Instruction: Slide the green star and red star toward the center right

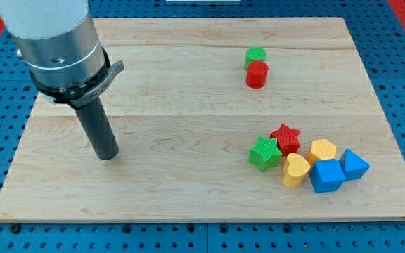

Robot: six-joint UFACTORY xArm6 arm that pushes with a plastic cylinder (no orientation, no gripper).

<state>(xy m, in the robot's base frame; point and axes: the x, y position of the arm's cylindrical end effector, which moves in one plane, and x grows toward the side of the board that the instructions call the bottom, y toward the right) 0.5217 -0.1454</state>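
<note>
The green star [264, 153] lies on the wooden board at the view's lower right, touching the red star [286, 138] just up and right of it. My tip [106, 155] rests on the board far to the view's left of both stars, with bare board between. The rod rises from the tip up to the grey arm body at the view's top left.
A yellow heart-like block [296, 169], a yellow hexagon [323, 150], a blue cube [326, 176] and a blue block [354, 166] cluster right of the stars. A green cylinder [255, 55] and a red cylinder [256, 74] stand together at the upper middle right. The wooden board [188, 105] sits on a blue pegboard surface.
</note>
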